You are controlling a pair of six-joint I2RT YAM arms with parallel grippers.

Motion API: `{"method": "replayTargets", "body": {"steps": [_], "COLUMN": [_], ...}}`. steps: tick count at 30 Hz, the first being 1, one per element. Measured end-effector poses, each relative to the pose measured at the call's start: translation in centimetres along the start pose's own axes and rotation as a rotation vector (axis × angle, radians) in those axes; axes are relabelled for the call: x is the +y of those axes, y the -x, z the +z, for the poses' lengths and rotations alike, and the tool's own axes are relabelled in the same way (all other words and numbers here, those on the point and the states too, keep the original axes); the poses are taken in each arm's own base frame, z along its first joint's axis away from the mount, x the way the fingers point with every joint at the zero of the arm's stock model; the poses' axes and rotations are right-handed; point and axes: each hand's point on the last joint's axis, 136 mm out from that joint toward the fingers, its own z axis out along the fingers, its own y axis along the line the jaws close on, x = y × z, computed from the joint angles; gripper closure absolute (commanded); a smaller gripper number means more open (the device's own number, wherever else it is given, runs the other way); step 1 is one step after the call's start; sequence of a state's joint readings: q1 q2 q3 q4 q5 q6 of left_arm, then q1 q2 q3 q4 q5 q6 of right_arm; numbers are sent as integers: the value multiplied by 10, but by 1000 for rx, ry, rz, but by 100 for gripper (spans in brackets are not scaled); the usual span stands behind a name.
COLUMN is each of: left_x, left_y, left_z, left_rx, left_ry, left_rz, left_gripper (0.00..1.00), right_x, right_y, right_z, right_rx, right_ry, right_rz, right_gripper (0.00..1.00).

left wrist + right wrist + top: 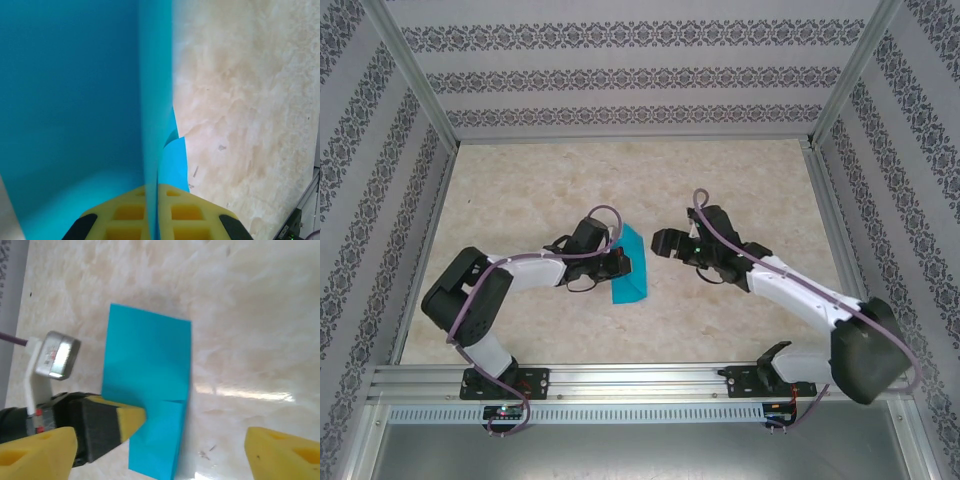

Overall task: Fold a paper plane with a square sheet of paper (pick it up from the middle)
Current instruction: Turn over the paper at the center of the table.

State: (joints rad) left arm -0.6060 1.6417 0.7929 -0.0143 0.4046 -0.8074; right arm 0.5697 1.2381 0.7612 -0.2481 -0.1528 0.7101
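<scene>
- The left gripper (617, 263) is clamped on the sheet of paper (630, 266); in its own wrist view its two yellow fingers (131, 216) are pressed together, with the teal sheet running up between them edge-on.
- The paper is plain teal and folded into a narrow oblong; from above it sits near the middle of the table (520, 190), between the two grippers, its long side running away from the arms' bases.
- In the right wrist view the sheet shows a wider upper panel and a narrower lower strip, with a short crease line where they meet; the left gripper's yellow fingertip bites its left edge about halfway down.
- I cannot tell whether the bottom edge of the paper touches the table.
- The right gripper (663, 243) is spread wide and holds nothing; its yellow fingers (35, 452) stand at the two lower corners of its wrist view; it sits just beside the paper on the right, apart from it.
- Patterned walls (620, 70) close the table in on three sides.
</scene>
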Motion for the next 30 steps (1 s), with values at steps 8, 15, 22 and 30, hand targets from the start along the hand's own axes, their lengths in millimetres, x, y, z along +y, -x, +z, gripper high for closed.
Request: {"method": "replayTargets", "body": {"steps": [8,15,22,30], "left_x": [-47,-36,2,46], "left_y": [37,51,66,68], "left_z": [-74,-119,-116,-67], "left_rx": [-130,-179,-151,-42], "left_ry": [229,564,1070,1402], "left_rz": [203,336,493,644], "left_gripper": [98,98,98,99], "right_x": [-42,-71,-100,-125], "right_y": [15,27,20,8], "right_z": [-41,-68,-71,-75], "right_rx": [-128,-223,-209,-170], "right_ry": [-150,-247,-331,-404], "right_rz": [15,57,110,160], "right_gripper": [2,2,2,2]}}
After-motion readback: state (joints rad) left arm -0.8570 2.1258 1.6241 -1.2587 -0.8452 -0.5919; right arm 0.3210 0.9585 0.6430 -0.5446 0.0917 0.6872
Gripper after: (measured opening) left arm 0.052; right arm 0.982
